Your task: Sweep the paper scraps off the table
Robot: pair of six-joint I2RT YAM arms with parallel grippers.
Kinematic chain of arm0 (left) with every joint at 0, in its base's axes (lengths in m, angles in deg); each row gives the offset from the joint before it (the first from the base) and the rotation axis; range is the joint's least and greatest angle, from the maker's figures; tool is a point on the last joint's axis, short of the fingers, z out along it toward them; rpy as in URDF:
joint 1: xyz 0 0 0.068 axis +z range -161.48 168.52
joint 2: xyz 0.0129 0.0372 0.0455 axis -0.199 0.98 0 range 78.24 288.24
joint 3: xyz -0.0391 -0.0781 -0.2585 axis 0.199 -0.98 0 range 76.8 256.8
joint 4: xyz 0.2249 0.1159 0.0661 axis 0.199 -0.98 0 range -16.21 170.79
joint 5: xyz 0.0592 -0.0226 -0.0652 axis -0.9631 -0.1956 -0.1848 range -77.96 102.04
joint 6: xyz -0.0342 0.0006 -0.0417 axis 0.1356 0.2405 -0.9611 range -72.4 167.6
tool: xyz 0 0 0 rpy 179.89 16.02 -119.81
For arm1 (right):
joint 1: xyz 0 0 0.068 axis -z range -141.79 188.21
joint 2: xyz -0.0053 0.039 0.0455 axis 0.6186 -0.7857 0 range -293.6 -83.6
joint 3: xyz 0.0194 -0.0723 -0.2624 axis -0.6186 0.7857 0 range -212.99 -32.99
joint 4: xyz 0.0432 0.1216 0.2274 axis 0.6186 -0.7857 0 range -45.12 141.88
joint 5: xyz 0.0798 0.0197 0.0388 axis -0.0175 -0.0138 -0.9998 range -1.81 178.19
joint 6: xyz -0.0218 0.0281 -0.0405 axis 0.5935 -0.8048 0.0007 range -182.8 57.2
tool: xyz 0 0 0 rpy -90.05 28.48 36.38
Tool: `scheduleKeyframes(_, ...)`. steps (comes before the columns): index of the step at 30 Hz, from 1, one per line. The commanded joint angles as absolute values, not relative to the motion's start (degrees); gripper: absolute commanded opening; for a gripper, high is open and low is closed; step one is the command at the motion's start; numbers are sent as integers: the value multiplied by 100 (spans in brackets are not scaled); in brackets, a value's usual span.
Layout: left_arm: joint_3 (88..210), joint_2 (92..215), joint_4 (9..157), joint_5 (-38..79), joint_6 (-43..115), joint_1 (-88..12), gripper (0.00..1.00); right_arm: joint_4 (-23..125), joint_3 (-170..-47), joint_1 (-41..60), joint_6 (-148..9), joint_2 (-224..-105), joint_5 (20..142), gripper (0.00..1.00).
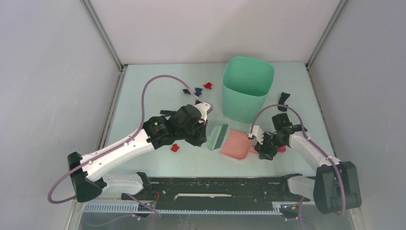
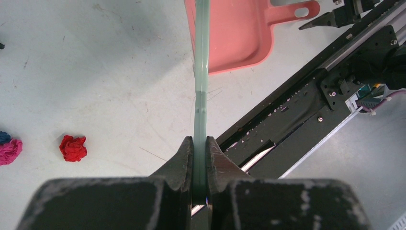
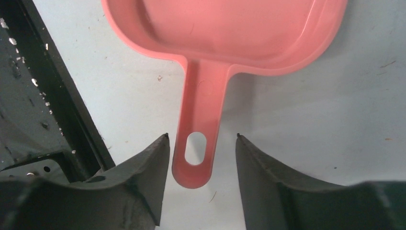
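Observation:
My left gripper (image 2: pixel 200 143) is shut on the thin handle of the green hand brush (image 2: pixel 201 72), which stands on edge beside the pink dustpan (image 2: pixel 239 33). In the top view the left gripper (image 1: pixel 207 135) holds the brush (image 1: pixel 219 136) just left of the dustpan (image 1: pixel 236 143). My right gripper (image 3: pixel 201 136) is open, its jaws on either side of the dustpan's handle (image 3: pixel 198 120) without clamping it. Paper scraps lie on the table (image 1: pixel 143 96): red (image 1: pixel 174 148), red (image 1: pixel 208 86), blue (image 1: pixel 197 91), black (image 1: pixel 284 98), magenta (image 1: pixel 281 149).
A tall mint-green bin (image 1: pixel 246 88) stands behind the dustpan. The black rail of the arm bases (image 1: pixel 215 187) runs along the near edge. Grey walls close in the table on three sides. A red scrap (image 2: pixel 73 147) and a pink one (image 2: pixel 9 151) lie left of the brush.

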State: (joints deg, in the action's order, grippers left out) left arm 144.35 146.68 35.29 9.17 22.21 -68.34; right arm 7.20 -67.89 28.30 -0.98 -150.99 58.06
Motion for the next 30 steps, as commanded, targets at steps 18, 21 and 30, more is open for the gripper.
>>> scheduleKeyframes(18, 14512, 14370, 3913, 729, 2155, -6809, 0, -1448, -7329, 3312, 676, -12682, 5408, 0)
scheduleKeyframes(21, 14423, 14223, 4080, 602, 2089, -6808, 0, -1920, -7813, 3950, 780, -12264, 4841, 0)
scheduleKeyframes(30, 14654, 14117, 3879, 840, 1984, -6812, 0, -3085, -10316, 4734, -304, -12841, 3481, 0)
